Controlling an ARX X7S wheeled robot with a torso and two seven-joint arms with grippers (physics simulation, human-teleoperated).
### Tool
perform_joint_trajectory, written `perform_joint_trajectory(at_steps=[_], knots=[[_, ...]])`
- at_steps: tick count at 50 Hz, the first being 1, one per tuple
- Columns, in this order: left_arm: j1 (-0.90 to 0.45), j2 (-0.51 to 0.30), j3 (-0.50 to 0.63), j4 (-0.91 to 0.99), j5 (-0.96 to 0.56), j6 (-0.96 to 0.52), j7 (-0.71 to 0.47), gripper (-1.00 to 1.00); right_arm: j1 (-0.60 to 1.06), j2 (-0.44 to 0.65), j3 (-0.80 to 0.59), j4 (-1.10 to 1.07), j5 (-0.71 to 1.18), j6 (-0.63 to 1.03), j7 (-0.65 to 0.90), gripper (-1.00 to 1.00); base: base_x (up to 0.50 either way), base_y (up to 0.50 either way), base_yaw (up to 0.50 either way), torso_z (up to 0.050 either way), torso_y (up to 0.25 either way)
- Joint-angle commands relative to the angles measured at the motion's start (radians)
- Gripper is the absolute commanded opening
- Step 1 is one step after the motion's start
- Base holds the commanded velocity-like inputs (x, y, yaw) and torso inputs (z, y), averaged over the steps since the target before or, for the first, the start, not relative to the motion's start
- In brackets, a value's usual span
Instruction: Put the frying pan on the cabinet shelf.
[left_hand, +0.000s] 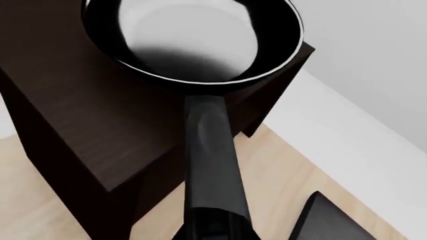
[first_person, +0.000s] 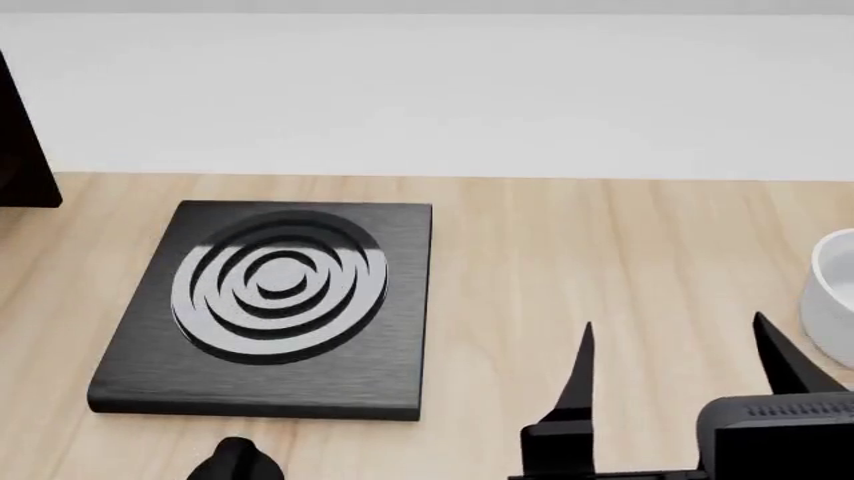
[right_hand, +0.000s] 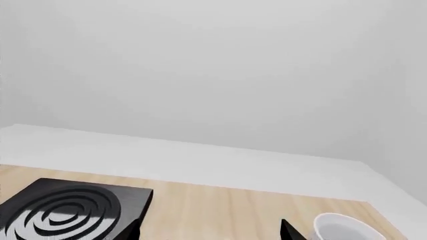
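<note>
Left gripper: closed on the frying pan's handle | frying pan (left_hand: 193, 40): over cabinet shelf (left_hand: 80, 115) top (contact unclear) | right gripper (first_person: 681, 365): fingers spread, empty, above table (first_person: 601, 260) near burner plate (first_person: 274, 305) and bowl (first_person: 834, 290)

Your right gripper (first_person: 674, 365) presents two matte black, blade-like tapered fingers (first_person: 579, 372) on a boxy black housing with a ribbed upper edge. A rounded glossy black knob shows at the head view's lower edge.
</note>
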Motion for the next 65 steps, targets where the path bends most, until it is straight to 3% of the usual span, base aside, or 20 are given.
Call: perform_joint_trajectory(at_steps=[1,20,21,65], knots=[[0.012,-0.001,-0.019,-0.046,0.044,0.056,0.017,-1.0,-0.012,-0.007,-0.016,0.018,-0.044,-0.009,-0.032,1.0,0.0,0.0,0.0,0.0,0.0],[0.056,-0.011,-0.02,-0.043,0.036,0.066,0.016,-1.0,0.012,0.001,-0.029,0.014,-0.006,0.0,0.001,1.0,0.0,0.0,0.0,0.0,0.0],[0.055,-0.013,-0.019,-0.04,0.036,0.063,0.014,1.0,0.012,0.001,-0.03,0.015,-0.008,-0.001,0.0,1.0,0.0,0.0,0.0,0.0,0.0],[-0.036,-0.077,-0.02,0.166,0.109,0.014,-0.056,1.0,-0.022,0.018,-0.051,0.029,-0.056,-0.054,-0.028,1.0,0.0,0.0,0.0,0.0,0.0]])
